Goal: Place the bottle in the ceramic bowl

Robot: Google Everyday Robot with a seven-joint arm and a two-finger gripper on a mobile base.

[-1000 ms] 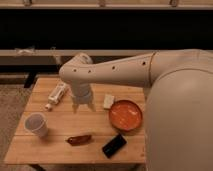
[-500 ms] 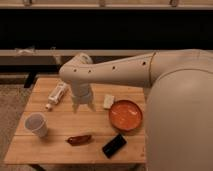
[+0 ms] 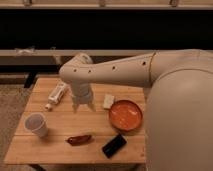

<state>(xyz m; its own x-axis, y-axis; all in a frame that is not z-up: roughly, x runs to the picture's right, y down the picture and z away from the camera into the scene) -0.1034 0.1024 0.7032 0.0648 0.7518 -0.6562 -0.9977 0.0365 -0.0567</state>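
**One bottle, one bowl, and a gripper hanging between them**

From the only camera, looking down across the wooden table [image 3: 60, 151]: the bottle [image 3: 57, 93] lies on its side near the back left, cap end toward the front, touched by nothing. The bowl [image 3: 125, 115] sits on the right side, empty, its wide mouth facing up, an easy target for a drop.

The arm curls in from the right and points the gripper [image 3: 84, 106] straight down, just beside the bottle on its bowl side. Its fingers stand apart with nothing between them. That looks like readiness for a grasp from above, so I'd say the pick-up is not yet done.

A small white block [image 3: 108, 101] lies close by the bowl. A paper cup [image 3: 37, 124], a reddish-brown scrap [image 3: 80, 139] and a black slab [image 3: 114, 145] sit nearer the front, out of the way.
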